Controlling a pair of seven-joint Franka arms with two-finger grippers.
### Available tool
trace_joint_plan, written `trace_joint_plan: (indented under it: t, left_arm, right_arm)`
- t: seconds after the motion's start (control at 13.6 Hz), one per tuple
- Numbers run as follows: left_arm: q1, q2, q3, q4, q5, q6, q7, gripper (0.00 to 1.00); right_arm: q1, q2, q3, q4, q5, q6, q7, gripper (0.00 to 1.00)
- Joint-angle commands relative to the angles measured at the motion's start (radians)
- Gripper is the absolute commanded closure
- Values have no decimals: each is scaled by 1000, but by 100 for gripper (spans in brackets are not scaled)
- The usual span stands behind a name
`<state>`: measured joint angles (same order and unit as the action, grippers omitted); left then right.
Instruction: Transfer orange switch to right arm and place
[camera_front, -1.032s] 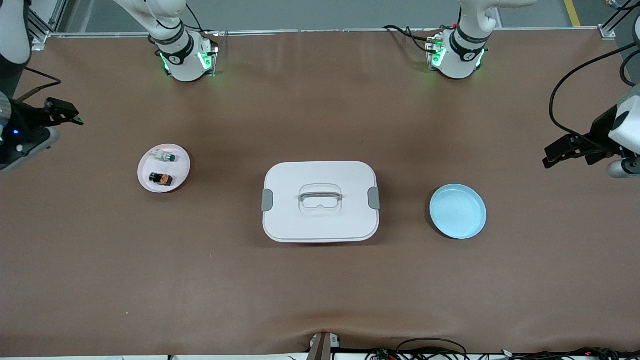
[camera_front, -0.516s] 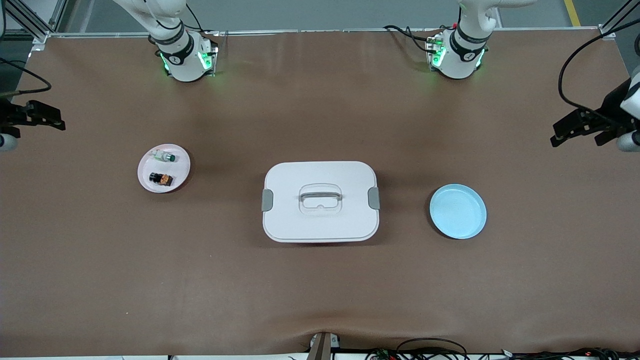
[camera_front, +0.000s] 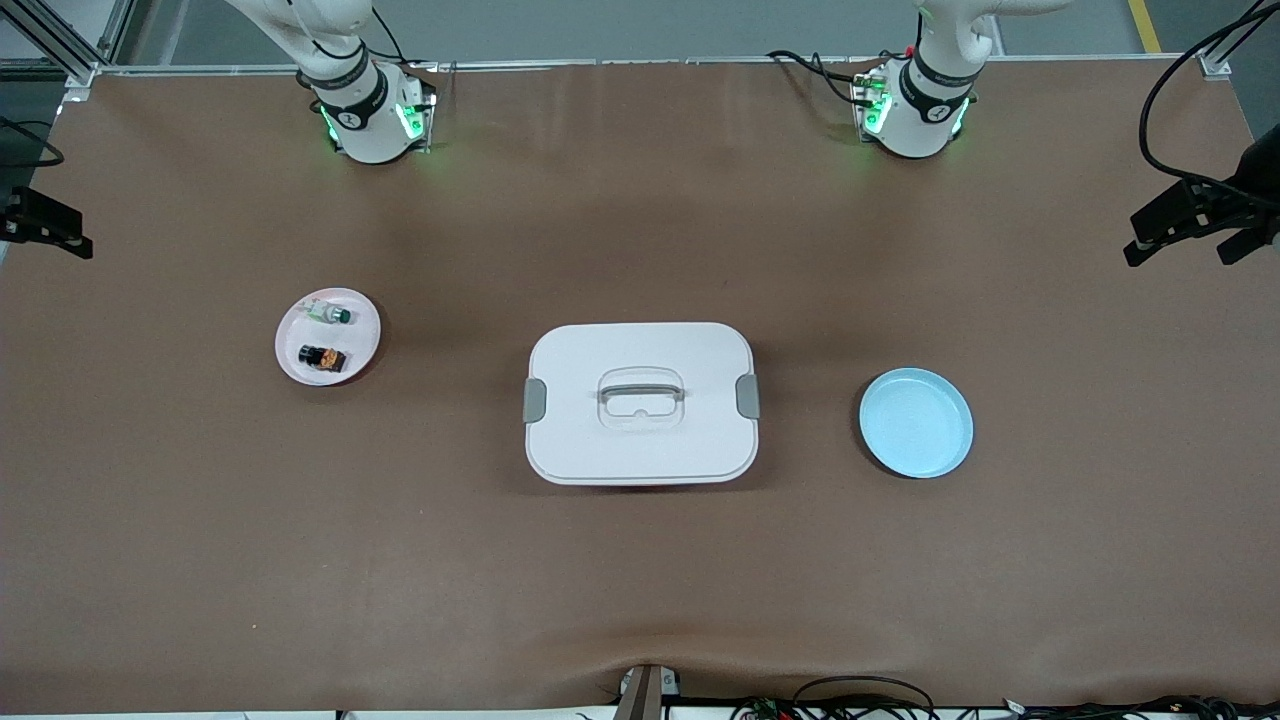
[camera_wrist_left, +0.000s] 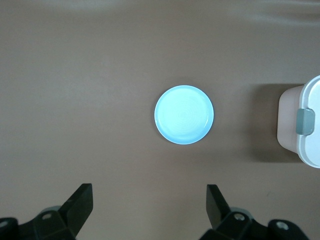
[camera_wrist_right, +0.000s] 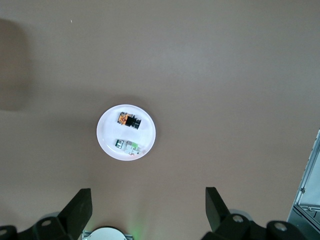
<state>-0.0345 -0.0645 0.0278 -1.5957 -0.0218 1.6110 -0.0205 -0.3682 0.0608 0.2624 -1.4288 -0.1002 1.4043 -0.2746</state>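
The orange switch (camera_front: 323, 357) is a tiny black block with an orange mark. It lies on a small pinkish-white plate (camera_front: 362, 330) toward the right arm's end of the table. In the right wrist view the orange switch (camera_wrist_right: 128, 120) lies on that plate (camera_wrist_right: 107, 132) far below my open, empty right gripper (camera_wrist_right: 148, 202). The right gripper (camera_front: 50, 225) hangs high at that end of the table. My left gripper (camera_front: 1180, 245) hangs high at the other end, open and empty (camera_wrist_left: 149, 200), with a light blue plate (camera_wrist_left: 184, 114) far below it.
A whitish-clear piece with a green tip (camera_front: 330, 314) shares the pinkish plate. A white lidded box (camera_front: 640, 402) with a handle and grey clips stands mid-table. The empty blue plate (camera_front: 916, 422) sits toward the left arm's end. The right arm's base (camera_wrist_right: 105, 234) shows below its gripper.
Both grippers have drawn outward toward the table's ends and partly left the front view. Nothing on the table has moved.
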Motion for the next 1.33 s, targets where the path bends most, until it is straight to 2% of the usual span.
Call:
trace_joint_plan:
  t: [0.0,0.22,0.37,0.59,0.74,0.96,1.03,1.25]
  left_arm:
    - [-1,8,-12,20,17,-34,7,0]
    - [10,12,-17,25,5,-37,22,0]
    - [7,14,-17,25,6,-37,20,0]
    - [2,14,-17,25,10,-39,16,0]
    - [2,15,-17,25,10,-48,13,0]
    - [4,15,-17,23,11,-51,13,0]
    - [4,17,-17,25,11,-54,13,0]
    - [4,22,-17,25,13,-60,13,0]
  right_arm:
    - [-44,17,18,41,-6,-19,2,0]
    - [-44,17,23,45,6,-21,12,0]
    - [-51,16,18,45,110,-10,12,0]
    - [-43,16,15,45,122,-10,17,0]
    - [4,16,-5,53,113,-18,18,0]
    - [187,16,-216,62,120,-12,61,0]
    - [202,16,-235,73,128,-15,63,0]
    - [225,5,-233,74,123,-24,60,0]
